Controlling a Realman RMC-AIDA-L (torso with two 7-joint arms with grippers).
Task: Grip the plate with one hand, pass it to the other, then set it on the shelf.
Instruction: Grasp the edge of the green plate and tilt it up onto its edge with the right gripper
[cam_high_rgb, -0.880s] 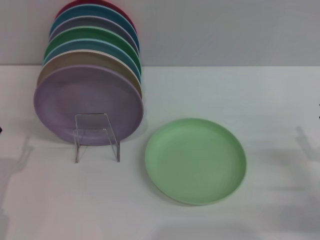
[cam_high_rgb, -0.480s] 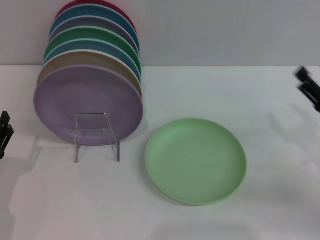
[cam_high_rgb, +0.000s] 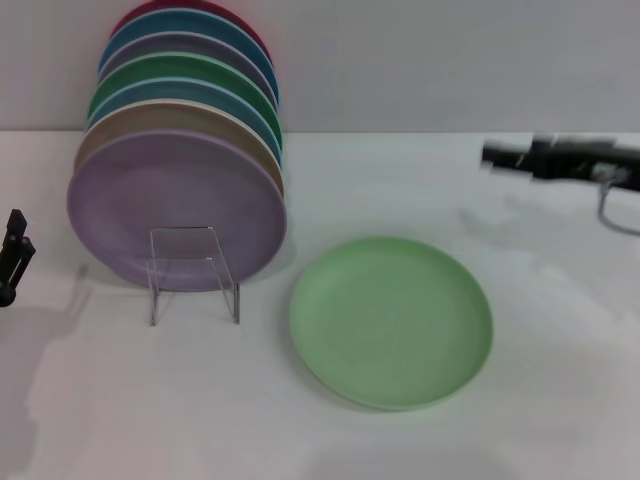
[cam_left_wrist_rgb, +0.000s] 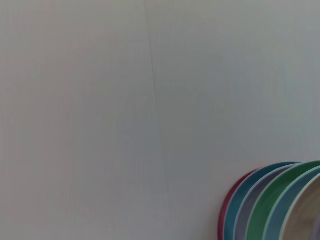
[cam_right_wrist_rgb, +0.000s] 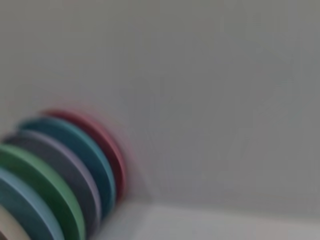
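Right gripper (cam_high_rgb: 492, 155): in head view it reaches in from the right edge, above the table (cam_high_rgb: 560, 380), w/ its tip beyond and to the right of the pale mint plate (cam_high_rgb: 391, 321). Not touching the plate; clear gap between them. Blurred, so can't tell whether its fingers are spread or pressed together. Thin cable loop hangs under the arm near the frame edge.

Left gripper (cam_high_rgb: 14, 258): only a small black part shows at the left edge of head view, low by the table, just left of the plate rack. Finger state: can't tell. Holds nothing visible.

Pale mint plate: flat on the table, face up, well to the right of the left gripper and below-left of the right gripper's tip. Free of both grippers.

Rack: metal wire stand (cam_high_rgb: 193, 272) carries a row of plates on edge, leaning back toward the wall. Front to back: lilac plate (cam_high_rgb: 176, 208), tan, light blue, darker green plate (cam_high_rgb: 190, 72), grey-lilac, blue, red at the rear. Mint plate lies just right of the stand, apart from the lilac plate.

Wrist views: both show plain wall plus rims of the racked plates (cam_left_wrist_rgb: 272, 205) (cam_right_wrist_rgb: 60, 175). No fingers seen in either.
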